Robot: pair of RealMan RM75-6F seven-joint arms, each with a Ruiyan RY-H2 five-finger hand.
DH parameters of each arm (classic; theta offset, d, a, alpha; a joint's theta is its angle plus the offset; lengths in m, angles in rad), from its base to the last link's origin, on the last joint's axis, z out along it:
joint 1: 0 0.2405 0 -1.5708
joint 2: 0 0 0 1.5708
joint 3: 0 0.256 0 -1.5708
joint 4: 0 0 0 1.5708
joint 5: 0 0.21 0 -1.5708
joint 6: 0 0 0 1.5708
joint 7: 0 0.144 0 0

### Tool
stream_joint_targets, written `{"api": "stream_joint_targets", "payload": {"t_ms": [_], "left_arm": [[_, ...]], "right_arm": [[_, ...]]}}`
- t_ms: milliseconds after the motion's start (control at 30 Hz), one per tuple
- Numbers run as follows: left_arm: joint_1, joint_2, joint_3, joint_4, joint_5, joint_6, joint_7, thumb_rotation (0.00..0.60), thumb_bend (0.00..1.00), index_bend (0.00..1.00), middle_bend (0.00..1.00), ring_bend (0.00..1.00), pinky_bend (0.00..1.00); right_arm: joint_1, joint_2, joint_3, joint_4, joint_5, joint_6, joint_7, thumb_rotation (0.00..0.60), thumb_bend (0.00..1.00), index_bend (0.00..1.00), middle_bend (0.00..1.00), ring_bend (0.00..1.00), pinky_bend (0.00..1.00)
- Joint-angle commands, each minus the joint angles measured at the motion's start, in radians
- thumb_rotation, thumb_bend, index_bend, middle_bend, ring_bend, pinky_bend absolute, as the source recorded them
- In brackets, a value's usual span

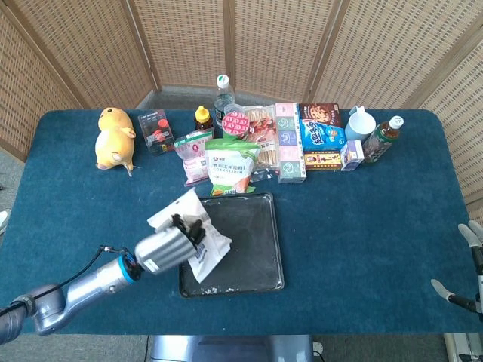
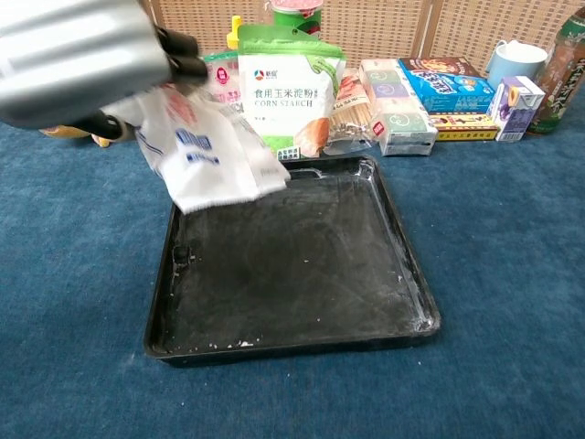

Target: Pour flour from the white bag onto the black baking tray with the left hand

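1. Left side of the blue-cloth desk (image 1: pixel 68 219): open cloth between the yellow plush toy (image 1: pixel 114 137) at the far-left back and the left arm coming in from the near-left corner.
2. Left hand (image 1: pixel 167 246), silver with black fingers, holds the white plastic flour bag with blue print (image 1: pixel 198 235). Bag is lifted and tilted over the left edge of the tray; in the chest view it (image 2: pixel 206 146) hangs clear above the tray's far-left corner, not touching it.
3. Black rectangular metal baking tray (image 1: pixel 253 241) sits near the desk's front edge, centre-left. White dusting along its rim and corners (image 2: pixel 402 302).
4. Just behind the tray: green-and-white corn starch pouch (image 1: pixel 231 167), upright, close to the tray's far rim. Row of boxes, bottles and packets runs along the back.
5. Right of tray: broad bare cloth to the desk's right edge.
6. Right hand (image 1: pixel 469 265) at the far right frame edge, only partly visible; it is open and empty.
7. Woven wicker screens (image 1: pixel 264 45) enclose the back.
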Motion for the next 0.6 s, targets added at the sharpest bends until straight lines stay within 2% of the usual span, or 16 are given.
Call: {"api": "stream_joint_targets", "payload": {"t_ms": [33, 233, 267, 300, 333, 367, 400, 433, 467, 533, 567, 600], "left_arm": [[0.133, -0.113, 0.005, 0.122, -0.220, 0.188, -0.347, 0.600, 0.61, 0.92, 0.95, 0.99, 0.91], [0.195, -0.215, -0.019, 0.200, -0.427, 0.189, -0.634, 0.600, 0.61, 0.92, 0.95, 0.99, 0.89], [0.212, -0.247, -0.033, 0.202, -0.502, 0.164, -0.721, 0.600, 0.62, 0.92, 0.95, 0.98, 0.87], [0.215, -0.258, -0.035, 0.198, -0.534, 0.140, -0.770, 0.600, 0.62, 0.91, 0.92, 0.94, 0.84], [0.214, -0.254, -0.025, 0.190, -0.547, 0.108, -0.816, 0.600, 0.60, 0.86, 0.80, 0.81, 0.73], [0.210, -0.237, -0.008, 0.170, -0.559, 0.059, -0.870, 0.600, 0.56, 0.76, 0.60, 0.59, 0.56], [0.207, -0.217, 0.002, 0.146, -0.579, 0.014, -0.907, 0.600, 0.51, 0.66, 0.44, 0.42, 0.43], [0.203, -0.200, 0.008, 0.125, -0.591, -0.018, -0.927, 0.600, 0.43, 0.49, 0.22, 0.19, 0.26], [0.200, -0.188, 0.010, 0.113, -0.595, -0.032, -0.936, 0.600, 0.36, 0.34, 0.08, 0.06, 0.15], [0.203, -0.182, 0.016, 0.100, -0.591, -0.028, -0.936, 0.592, 0.23, 0.15, 0.00, 0.00, 0.08], [0.207, -0.177, 0.022, 0.089, -0.581, -0.019, -0.941, 0.582, 0.16, 0.08, 0.00, 0.00, 0.07], [0.210, -0.173, 0.025, 0.081, -0.574, -0.011, -0.946, 0.575, 0.12, 0.05, 0.00, 0.00, 0.07]], "right_arm": [[0.001, -0.002, -0.001, -0.003, -0.002, -0.002, -0.007, 0.600, 0.02, 0.01, 0.00, 0.00, 0.00], [0.004, -0.008, -0.003, -0.008, -0.005, -0.006, -0.026, 0.600, 0.02, 0.01, 0.00, 0.00, 0.00], [0.005, -0.010, -0.004, -0.009, -0.003, -0.010, -0.033, 0.600, 0.02, 0.01, 0.00, 0.00, 0.00], [0.006, -0.012, -0.003, -0.010, -0.001, -0.012, -0.037, 0.600, 0.02, 0.01, 0.00, 0.00, 0.00], [0.007, -0.013, -0.003, -0.010, 0.001, -0.013, -0.040, 0.600, 0.02, 0.01, 0.00, 0.00, 0.00], [0.007, -0.013, -0.002, -0.011, 0.003, -0.013, -0.041, 0.600, 0.02, 0.01, 0.00, 0.00, 0.00], [0.008, -0.013, -0.002, -0.011, 0.004, -0.015, -0.042, 0.600, 0.02, 0.01, 0.00, 0.00, 0.00], [0.008, -0.014, -0.002, -0.010, 0.005, -0.016, -0.042, 0.600, 0.02, 0.01, 0.00, 0.00, 0.00], [0.008, -0.014, -0.002, -0.010, 0.006, -0.017, -0.042, 0.600, 0.02, 0.01, 0.00, 0.00, 0.00], [0.008, -0.013, -0.002, -0.009, 0.005, -0.016, -0.040, 0.600, 0.02, 0.01, 0.00, 0.00, 0.00], [0.007, -0.012, -0.002, -0.009, 0.005, -0.014, -0.038, 0.600, 0.02, 0.01, 0.00, 0.00, 0.00], [0.007, -0.011, -0.002, -0.009, 0.005, -0.013, -0.036, 0.600, 0.02, 0.01, 0.00, 0.00, 0.00]]}}
